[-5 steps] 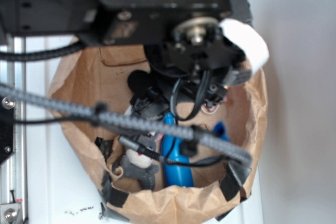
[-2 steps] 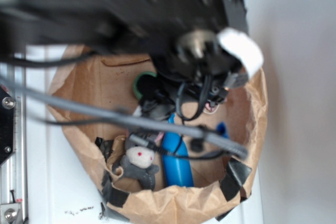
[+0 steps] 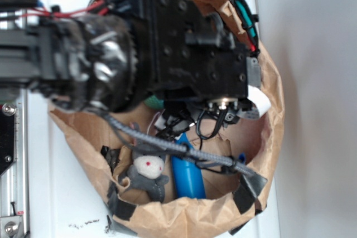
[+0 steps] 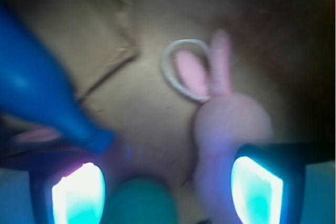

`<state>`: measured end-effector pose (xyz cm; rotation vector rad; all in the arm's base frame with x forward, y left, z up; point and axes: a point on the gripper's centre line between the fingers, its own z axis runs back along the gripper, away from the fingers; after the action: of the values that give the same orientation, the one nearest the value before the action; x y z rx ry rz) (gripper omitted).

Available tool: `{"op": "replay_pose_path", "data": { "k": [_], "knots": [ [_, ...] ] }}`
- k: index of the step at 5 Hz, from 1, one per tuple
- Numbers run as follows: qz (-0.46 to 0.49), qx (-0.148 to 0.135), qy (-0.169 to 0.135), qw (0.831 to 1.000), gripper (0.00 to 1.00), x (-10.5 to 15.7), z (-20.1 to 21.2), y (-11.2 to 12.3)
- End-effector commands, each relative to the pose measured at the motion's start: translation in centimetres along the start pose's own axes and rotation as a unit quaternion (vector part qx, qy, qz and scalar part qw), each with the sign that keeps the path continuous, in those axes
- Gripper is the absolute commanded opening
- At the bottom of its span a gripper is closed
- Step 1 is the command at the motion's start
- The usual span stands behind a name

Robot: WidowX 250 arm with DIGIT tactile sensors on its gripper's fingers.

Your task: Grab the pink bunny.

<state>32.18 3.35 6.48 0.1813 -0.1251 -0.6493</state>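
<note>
Swung lower into the bag, spread jaws flank the pink bunny (image 4: 231, 124), nearer the right finger.

arm: black robot arm (image 3: 167, 54) has swung down across the crumpled brown paper bag (image 3: 268, 115), covering more of it.
grey plush animal (image 3: 146, 174): still in view.

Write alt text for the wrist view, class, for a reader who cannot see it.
A blurry pink bunny lies on brown paper, partly behind one glowing fingertip of the open end effector. A blue bottle slants in from the left.
</note>
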Motion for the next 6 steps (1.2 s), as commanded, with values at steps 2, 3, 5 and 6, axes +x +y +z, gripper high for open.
{"op": "replay_pose_path", "data": {
  "k": [2,3,5,6],
  "knots": [
    [0.005,0.037,-0.017,0.999,1.0,3.2,-1.0,3.3],
    [-0.004,0.043,-0.007,0.999,1.0,3.2,-3.2,3.0],
    [-0.002,0.054,-0.004,0.999,0.0,2.8,-4.2,1.8],
    [-0.002,0.064,-0.015,0.998,0.0,2.6,-3.7,1.5]
  ]
}}
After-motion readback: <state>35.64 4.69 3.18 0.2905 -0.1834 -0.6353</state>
